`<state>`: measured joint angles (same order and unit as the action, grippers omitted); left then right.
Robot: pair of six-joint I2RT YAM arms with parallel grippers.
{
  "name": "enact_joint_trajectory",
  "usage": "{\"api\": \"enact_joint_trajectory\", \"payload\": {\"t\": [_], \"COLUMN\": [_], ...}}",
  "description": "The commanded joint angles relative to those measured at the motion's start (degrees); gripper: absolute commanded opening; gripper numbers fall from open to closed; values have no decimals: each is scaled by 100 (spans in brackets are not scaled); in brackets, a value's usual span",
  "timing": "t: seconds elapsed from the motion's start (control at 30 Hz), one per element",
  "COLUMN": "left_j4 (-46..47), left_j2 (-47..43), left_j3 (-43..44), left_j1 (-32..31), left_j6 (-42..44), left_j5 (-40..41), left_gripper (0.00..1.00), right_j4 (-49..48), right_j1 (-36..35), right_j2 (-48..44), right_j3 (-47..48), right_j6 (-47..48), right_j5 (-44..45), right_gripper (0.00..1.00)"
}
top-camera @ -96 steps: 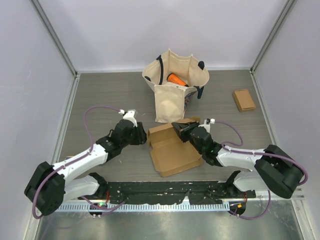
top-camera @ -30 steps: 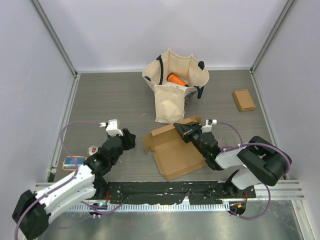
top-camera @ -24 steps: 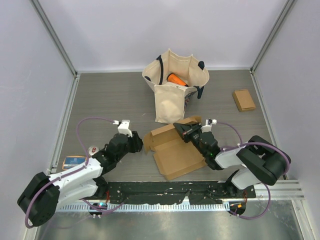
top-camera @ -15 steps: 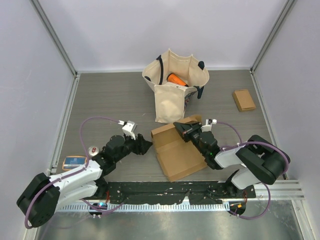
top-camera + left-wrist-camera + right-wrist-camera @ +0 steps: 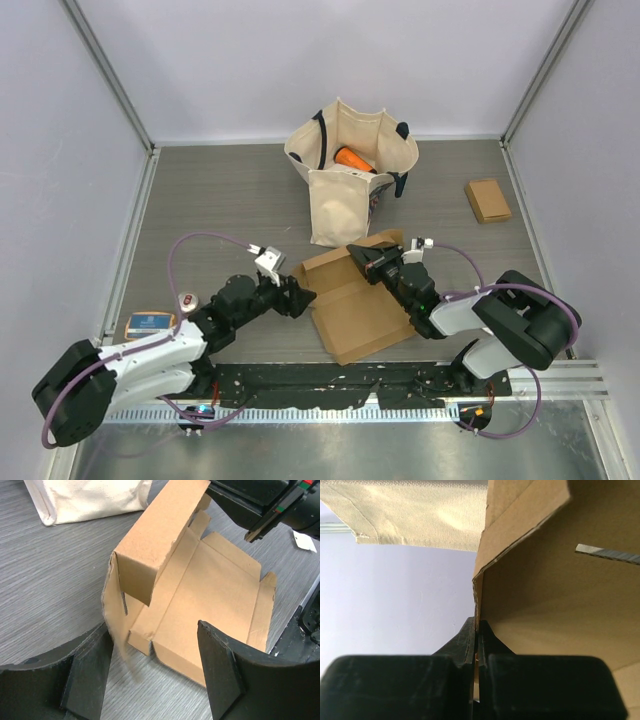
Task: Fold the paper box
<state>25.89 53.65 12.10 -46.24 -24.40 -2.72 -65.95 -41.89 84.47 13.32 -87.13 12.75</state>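
The brown paper box (image 5: 358, 305) lies open on the table in front of the tote bag. My right gripper (image 5: 363, 258) is shut on its raised back flap; in the right wrist view the jaws (image 5: 478, 626) pinch the cardboard edge (image 5: 555, 575). My left gripper (image 5: 302, 297) is open at the box's left edge. In the left wrist view the gripper (image 5: 155, 630) straddles the box's near left corner (image 5: 210, 585), and the left side flap (image 5: 114, 605) stands up against the left finger (image 5: 90, 672).
A cream tote bag (image 5: 350, 175) holding an orange object (image 5: 352, 158) stands just behind the box. A small brown box (image 5: 487, 200) lies at the back right. A blue card (image 5: 148, 323) and a small round item (image 5: 186, 298) lie at the left.
My left arm has shifted slightly at the box's left edge and raised the left flap. The box shifted slightly right. The right gripper kept its hold.
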Motion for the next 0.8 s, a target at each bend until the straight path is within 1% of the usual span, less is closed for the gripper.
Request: {"api": "enact_joint_trajectory", "payload": {"t": [0.0, 0.07, 0.13, 0.2, 0.23, 0.33, 0.37, 0.4, 0.43, 0.47, 0.5, 0.53, 0.57, 0.6, 0.63, 0.67, 0.7, 0.73, 0.77], "left_j4": [171, 389, 513, 522, 514, 68, -431, -740, -1283, -1593, -1848, -2442, -2796, -3165, -3761, -3923, -3873, -3524, -3364], "left_j2": [277, 637, 874, 814, 701, -351, -1121, -1590, -2003, -2730, -2998, -3192, -3342, -3300, -3160, -3002, -2565, -2335, -2089], "left_j3": [381, 469, 539, 548, 513, 188, 40, 3, -58, -76, -50, -6, 160, 274, 397, 520, 600, 601, 609], "left_j1": [-34, -34, -78, -105, -122, -131, -140, -140, -140, -140, -140, -140, -140, -140, -131, -131, -122, -131, -131], "left_j6": [85, 67, 85, 111, 111, -29, -108, -135, -144, -144, -118, -117, -169, -562, -774, -950, -952, -935, -935], "left_j5": [228, 228, 526, 510, 370, 578, 684, 807, 982, 1297, 1501, 1737, 2384, 2738, 3055, 3319, 3252, 3139, 3016], "left_gripper": [70, 69, 65, 61, 61, 64, 66, 70, 71, 72, 72, 71, 63, 58, 52, 48, 49, 49, 53], "right_j4": [-128, -181, -199, -225, -268, -313, -295, -278, -243, -225, -216, -207, -225, -234, -225, -225, -225, -225, -251], "right_j1": [-56, -74, -83, -109, -109, -109, -109, -100, -109, -100, -83, -83, -83, -74, -74, -74, -74, -83, -83], "right_j2": [-159, -132, -97, -80, -62, -71, -97, -114, -123, -149, -150, -141, -132, -132, -132, -115, -106, -97, -71], "right_j3": [21, 13, 21, 13, 4, -31, -23, -23, -31, -23, -31, -31, -40, -40, -40, -40, -31, -14, -14], "right_j6": [135, 118, 118, 109, 91, 56, 65, 65, 65, 74, 74, 74, 48, 56, 47, 56, 56, 56, 39], "right_j5": [43, 52, 78, 69, 78, 87, 78, 69, 69, 69, 61, 69, 52, 52, 52, 43, 52, 34, 34], "right_gripper": [1, 1, 1, 1, 1, 1, 1, 1, 1, 1, 1, 1, 1, 1, 1, 1, 1, 1, 1]}}
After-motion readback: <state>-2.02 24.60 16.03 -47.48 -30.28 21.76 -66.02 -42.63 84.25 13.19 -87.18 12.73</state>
